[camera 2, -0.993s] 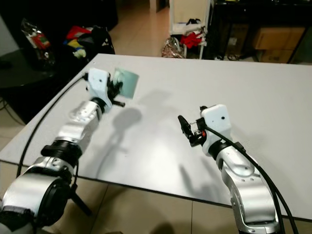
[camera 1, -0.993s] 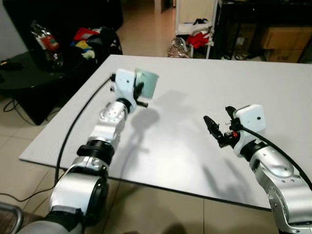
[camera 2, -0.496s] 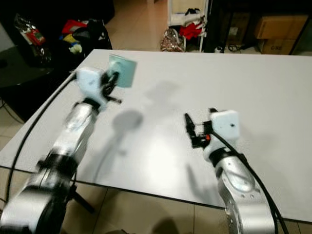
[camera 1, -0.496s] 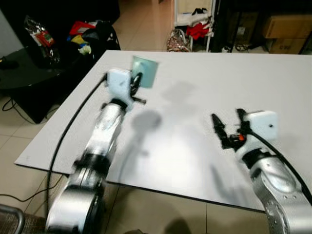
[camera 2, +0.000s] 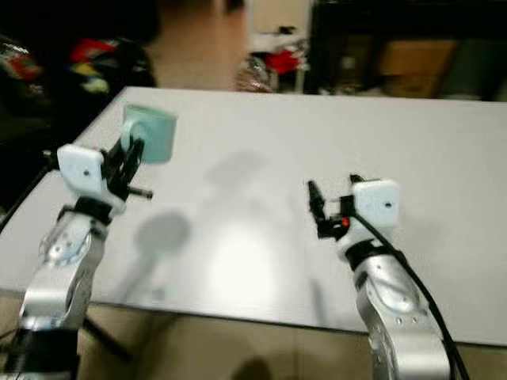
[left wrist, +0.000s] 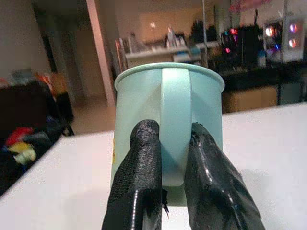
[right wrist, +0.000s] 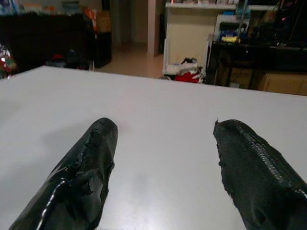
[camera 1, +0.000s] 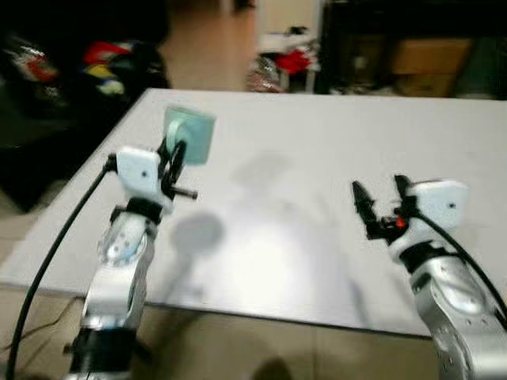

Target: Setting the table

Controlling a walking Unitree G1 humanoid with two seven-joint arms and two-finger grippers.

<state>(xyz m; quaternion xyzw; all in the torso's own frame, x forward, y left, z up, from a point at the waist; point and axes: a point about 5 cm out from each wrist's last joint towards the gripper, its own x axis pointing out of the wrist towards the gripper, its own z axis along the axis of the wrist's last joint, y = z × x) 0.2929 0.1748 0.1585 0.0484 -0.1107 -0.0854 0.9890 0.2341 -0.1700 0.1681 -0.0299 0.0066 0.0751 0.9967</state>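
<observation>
Table (camera 1: 317,142): wide white top, stretching from the near edge to the far side.
Left gripper (left wrist: 173,158): raised above the table's left part, black fingers (left wrist: 139,182) clamped on the mug's handle.
Right gripper (camera 1: 380,207): held over the near right of the table, fingers spread apart, holding nothing.
Mug (left wrist: 168,115): pale green, carried clear of the table at far left; its inside is hidden.

Lived-in home, white dining table (camera 1: 317,134), tiled floor (camera 1: 206,55), scattered clothes (camera 1: 111,63)
</observation>
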